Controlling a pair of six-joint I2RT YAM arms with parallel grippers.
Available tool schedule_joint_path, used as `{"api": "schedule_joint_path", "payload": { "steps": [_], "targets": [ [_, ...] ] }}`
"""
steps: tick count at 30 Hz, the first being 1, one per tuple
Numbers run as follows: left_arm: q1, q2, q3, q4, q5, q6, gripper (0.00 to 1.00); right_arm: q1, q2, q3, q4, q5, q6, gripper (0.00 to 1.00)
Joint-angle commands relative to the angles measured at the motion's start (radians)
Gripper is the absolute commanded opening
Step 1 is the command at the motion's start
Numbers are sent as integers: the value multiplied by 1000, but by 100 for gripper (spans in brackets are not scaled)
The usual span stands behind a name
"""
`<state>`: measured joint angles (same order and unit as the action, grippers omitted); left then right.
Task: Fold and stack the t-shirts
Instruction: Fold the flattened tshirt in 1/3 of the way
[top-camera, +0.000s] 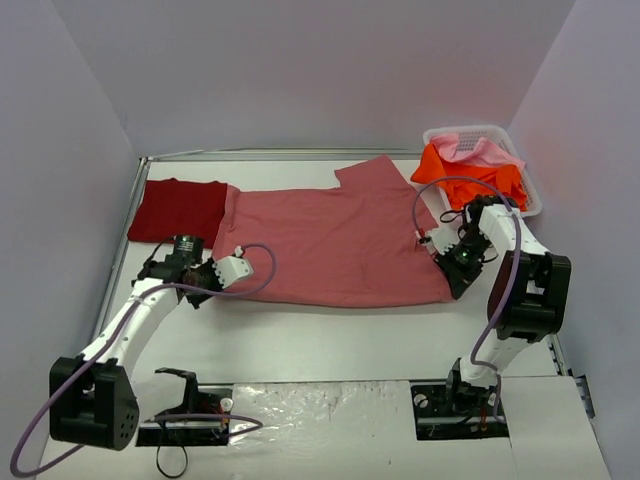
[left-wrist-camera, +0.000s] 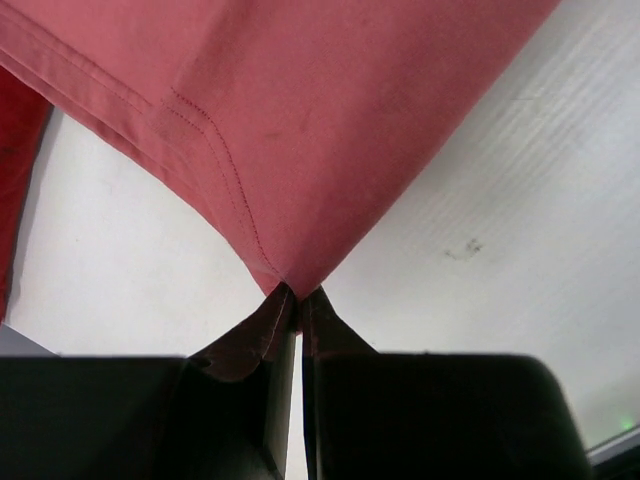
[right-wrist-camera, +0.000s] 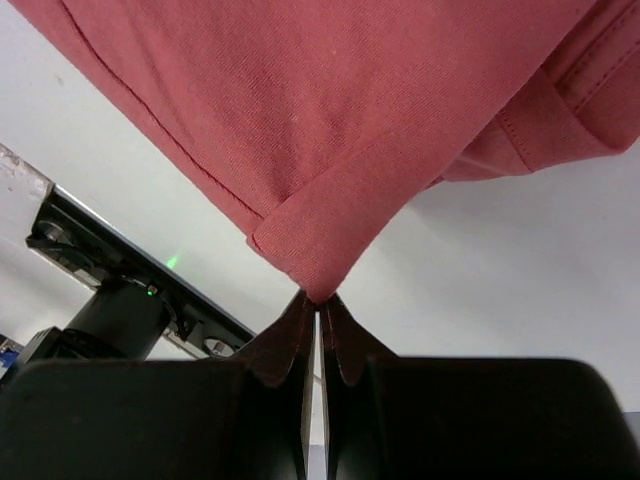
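Note:
A muted rose-red t-shirt (top-camera: 335, 240) lies spread across the middle of the table. My left gripper (top-camera: 212, 277) is shut on its near left corner, and the hemmed corner (left-wrist-camera: 285, 275) runs into the closed fingertips. My right gripper (top-camera: 452, 272) is shut on its near right corner (right-wrist-camera: 318, 285), pinched at the tips. A dark crimson t-shirt (top-camera: 178, 210) lies folded at the back left, its edge under the rose-red one. Orange (top-camera: 440, 165) and light pink (top-camera: 482, 152) t-shirts are heaped in the basket.
A white lattice basket (top-camera: 527, 190) stands at the back right by the wall. Grey walls close the table on three sides. The arm bases and cables sit at the near edge. White tabletop (top-camera: 330, 340) shows in front of the shirt.

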<state>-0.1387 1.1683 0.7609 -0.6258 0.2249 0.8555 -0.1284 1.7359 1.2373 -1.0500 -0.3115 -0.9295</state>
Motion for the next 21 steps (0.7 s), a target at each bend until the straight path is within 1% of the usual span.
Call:
{"api": "schedule_joint_path", "payload": {
  "steps": [1, 7, 10, 21],
  "targets": [
    [10, -93, 5, -156, 62, 50, 2, -10, -71, -42, -108, 18, -43, 0],
    [10, -212, -20, -274, 77, 82, 2, -20, -157, -123, -134, 37, -63, 0],
    [10, -246, -29, -316, 79, 93, 2, -20, -208, -147, -134, 51, -65, 0],
    [10, -294, -26, -371, 100, 97, 2, -28, -320, -202, -134, 80, -72, 0]
  ]
}}
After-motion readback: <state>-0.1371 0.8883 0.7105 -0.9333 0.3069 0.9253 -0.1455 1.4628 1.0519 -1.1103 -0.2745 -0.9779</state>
